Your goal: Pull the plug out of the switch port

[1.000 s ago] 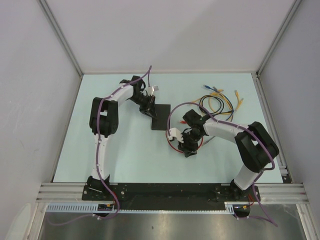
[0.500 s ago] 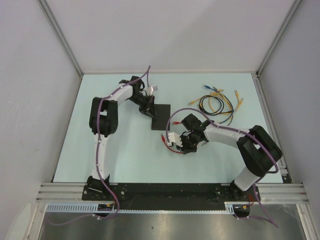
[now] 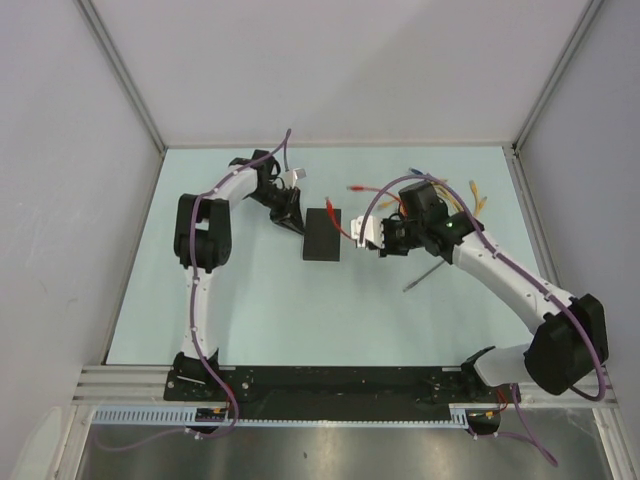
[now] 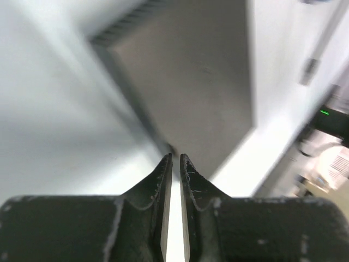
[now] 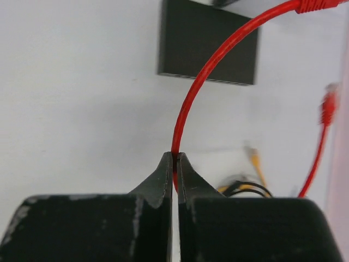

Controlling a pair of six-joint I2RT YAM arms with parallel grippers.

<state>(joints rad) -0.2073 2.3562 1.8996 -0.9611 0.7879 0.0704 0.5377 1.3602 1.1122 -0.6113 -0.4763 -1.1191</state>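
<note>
- Right gripper (image 5: 174,159) clamps the red cable (image 5: 200,93); only its wrist view shows me that.
- Left gripper (image 4: 175,159) almost closed at the switch (image 4: 191,82) corner; I cannot tell if it holds anything.
- Overhead: switch flat on bench (image 3: 250,310), between them.

Two tools in all: the left tool (image 4: 175,161) and the right tool (image 5: 174,164). On the table (image 3: 250,300) I count one black switch (image 3: 322,235), one red cable (image 5: 202,82) with two red plugs (image 3: 330,204) showing, and one grey cable. The yellow, black and blue cables (image 3: 474,187) lie in one tangle, and I can't count them.
</note>
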